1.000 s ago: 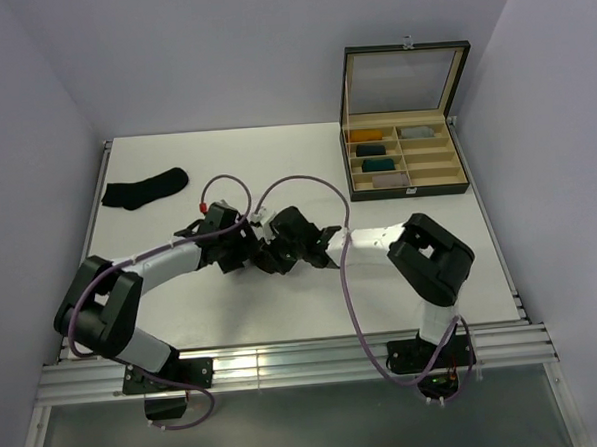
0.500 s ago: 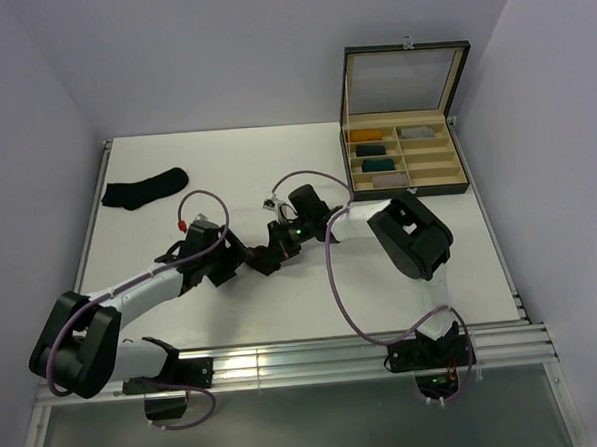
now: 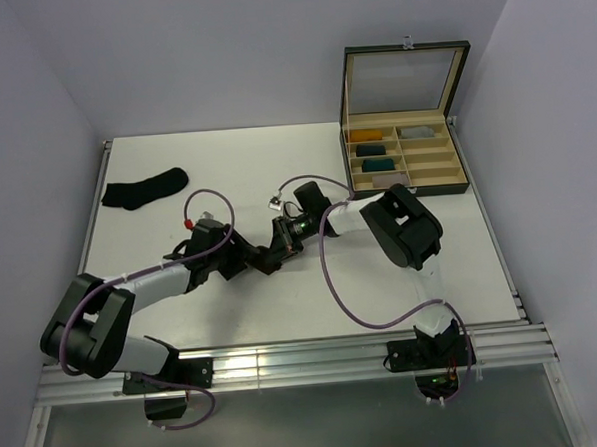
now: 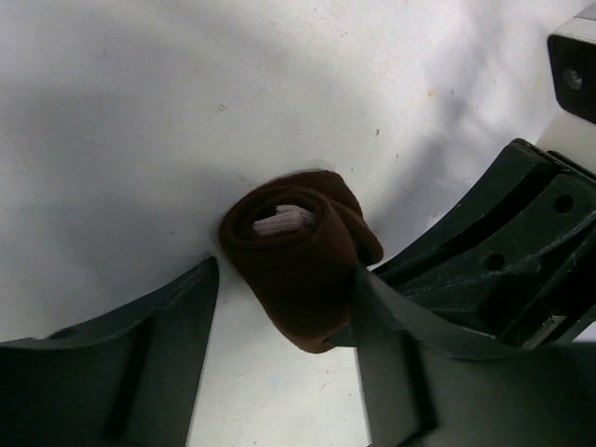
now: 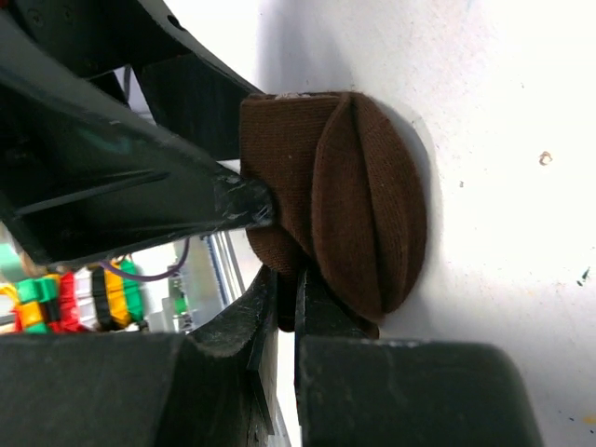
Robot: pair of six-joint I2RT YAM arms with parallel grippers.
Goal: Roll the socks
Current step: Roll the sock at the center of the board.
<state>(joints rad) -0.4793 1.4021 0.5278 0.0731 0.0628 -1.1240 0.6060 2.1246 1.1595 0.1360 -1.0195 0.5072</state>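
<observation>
In the last second my left arm (image 3: 151, 283) has drawn back and come in again, while my right arm (image 3: 399, 223) has folded up. The dark brown fabric sock (image 4: 298, 270) sits as a tight roll on the middle of the white worktop (image 3: 275, 165). My left gripper (image 4: 284, 279) straddles it wide. My right gripper (image 5: 287, 289) is narrow and seems to nip its edge. This roll looks nearly done. The plain black fabric sock (image 3: 144, 188) lies flat at the far left, not yet rolled.

No text, label, brand, number or sign can be read in any of the views; all visible surfaces appear plain, with no writing on them.
</observation>
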